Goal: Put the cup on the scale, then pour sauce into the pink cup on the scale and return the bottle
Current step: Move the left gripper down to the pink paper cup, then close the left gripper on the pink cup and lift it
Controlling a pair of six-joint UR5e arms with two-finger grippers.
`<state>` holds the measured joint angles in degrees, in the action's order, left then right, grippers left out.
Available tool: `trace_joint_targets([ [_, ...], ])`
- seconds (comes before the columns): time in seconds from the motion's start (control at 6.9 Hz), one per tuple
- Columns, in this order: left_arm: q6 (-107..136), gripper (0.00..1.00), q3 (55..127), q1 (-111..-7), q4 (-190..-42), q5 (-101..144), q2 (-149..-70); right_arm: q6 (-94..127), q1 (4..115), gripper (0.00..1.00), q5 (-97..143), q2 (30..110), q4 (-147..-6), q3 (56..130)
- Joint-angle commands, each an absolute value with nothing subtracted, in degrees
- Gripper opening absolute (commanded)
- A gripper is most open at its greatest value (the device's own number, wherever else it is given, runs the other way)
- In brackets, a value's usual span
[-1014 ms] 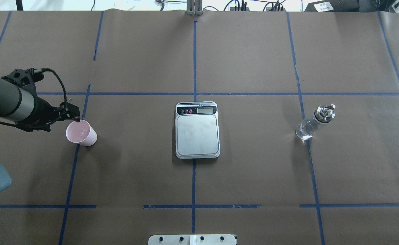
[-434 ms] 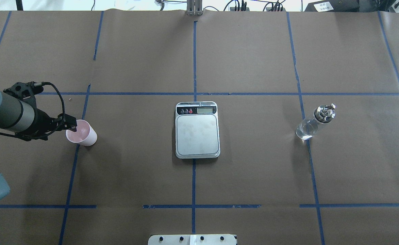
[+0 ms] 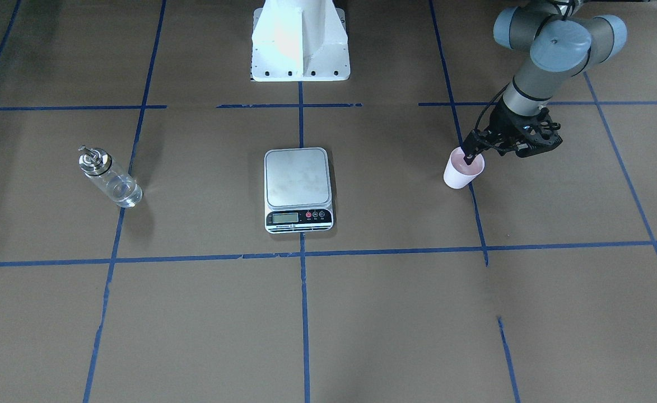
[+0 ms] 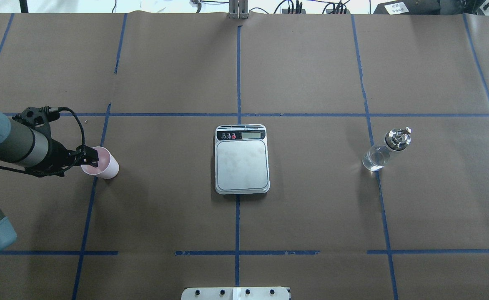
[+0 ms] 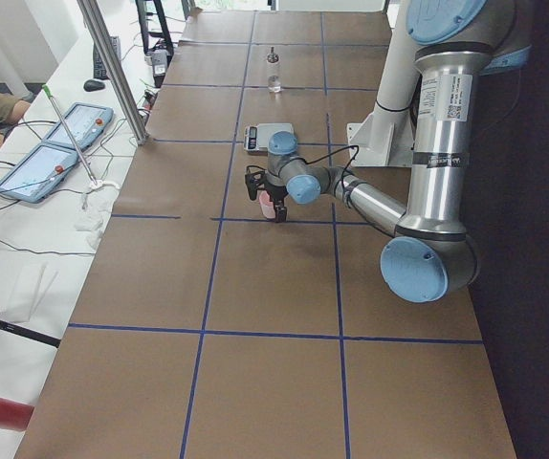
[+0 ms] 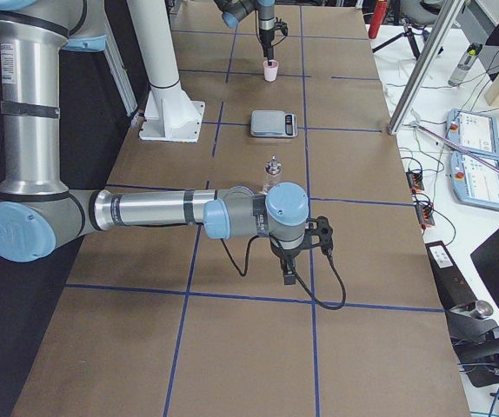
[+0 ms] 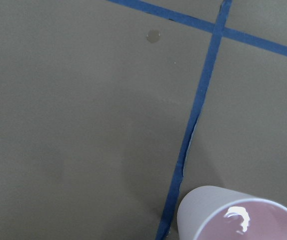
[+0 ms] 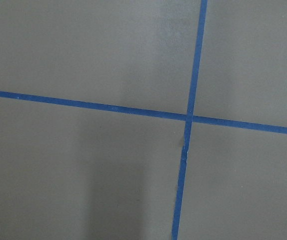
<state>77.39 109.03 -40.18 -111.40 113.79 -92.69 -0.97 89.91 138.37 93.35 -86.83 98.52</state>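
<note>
Now: rim pinch on the cup, left arm, before transfer

The cup [image 4: 102, 165] is found upright on the table [image 4: 165, 208], well apart from the scale [image 4: 241, 159], at the scale's 9 o'clock in the overhead view. The left gripper [image 4: 91, 157] is set at the cup's 9 o'clock rim. In the front-facing view one finger [image 3: 467, 155] appears dipped inside the mouth. The jaw gap is read as wide, but whether the wall is clamped cannot be told. The right gripper [image 6: 289, 278] is seen only from the side; it is empty, but whether it is open or closed cannot be told.

Step judged: rim grasp, transfer not yet begun. A thin paper wall is expected to buckle, so light closure is advised. The cup should be lifted straight, carried toward 3 o'clock, and set centred on the steel plate [image 4: 240, 168], kept off the display [image 4: 251, 135] and buttons [image 4: 228, 136].

The bottle [image 4: 384, 151] stands at the scale's 3 o'clock, well apart. Nothing is seen between cup and scale; only blue tape lines [image 4: 238, 75] are crossed.
</note>
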Motion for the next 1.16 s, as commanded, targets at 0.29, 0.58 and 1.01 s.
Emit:
trace_joint_targets([
  [0.29,78.8,0.2,108.8,-39.8,-111.3,113.8,-93.8,-1.0,89.9,1.0,138.3,93.1,-86.8,98.4],
  [0.58,78.8,0.0,108.8,-39.8,-111.2,114.0,-94.5,-1.0,89.9,1.0,138.3,93.0,-86.9,98.4],
  [1.01,78.2,0.0,117.5,-40.2,-101.0,116.7,-95.4,-1.0,89.9,1.0,138.3,93.1,-87.1,98.4],
])
